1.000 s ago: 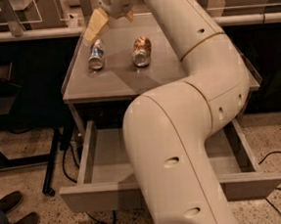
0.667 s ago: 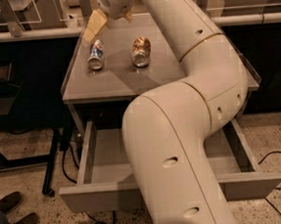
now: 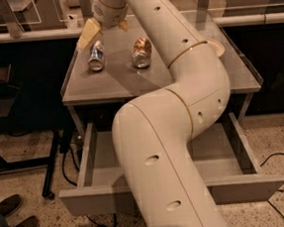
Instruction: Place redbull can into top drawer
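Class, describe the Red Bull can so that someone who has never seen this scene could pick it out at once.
Find the grey table above the open top drawer. Two cans sit about halfway back on it; the redbull can is the left one, just below the gripper. It is blue and silver, unlike the brown-and-gold can to its right.

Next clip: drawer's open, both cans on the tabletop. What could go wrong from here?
The redbull can seems to lie on its side; the open gripper above it could nudge it rolling. The brown can lies close beside and might be bumped or grabbed instead. The arm covers the middle of the top drawer, so placement is hard to judge.
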`<state>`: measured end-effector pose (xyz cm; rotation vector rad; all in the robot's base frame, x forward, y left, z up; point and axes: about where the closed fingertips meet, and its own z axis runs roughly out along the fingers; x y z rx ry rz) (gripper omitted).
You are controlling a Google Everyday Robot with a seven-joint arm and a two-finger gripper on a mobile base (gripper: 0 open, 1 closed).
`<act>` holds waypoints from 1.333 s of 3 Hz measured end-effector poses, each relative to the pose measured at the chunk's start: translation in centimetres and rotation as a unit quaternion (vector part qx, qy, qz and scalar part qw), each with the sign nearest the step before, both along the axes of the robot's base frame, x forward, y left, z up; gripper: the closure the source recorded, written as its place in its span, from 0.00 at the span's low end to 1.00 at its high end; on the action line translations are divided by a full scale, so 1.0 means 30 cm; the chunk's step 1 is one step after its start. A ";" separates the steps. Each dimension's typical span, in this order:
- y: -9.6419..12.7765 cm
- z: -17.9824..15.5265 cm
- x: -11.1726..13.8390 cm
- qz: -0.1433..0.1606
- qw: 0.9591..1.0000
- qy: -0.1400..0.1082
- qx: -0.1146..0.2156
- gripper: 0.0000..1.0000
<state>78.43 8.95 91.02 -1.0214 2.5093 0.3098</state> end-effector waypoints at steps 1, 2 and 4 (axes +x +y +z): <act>0.028 -0.038 0.016 -0.006 1.000 0.009 0.004 0.00; 0.040 -0.049 0.019 -0.002 1.000 0.012 0.015 0.00; 0.065 -0.057 0.085 -0.055 0.998 0.001 0.034 0.00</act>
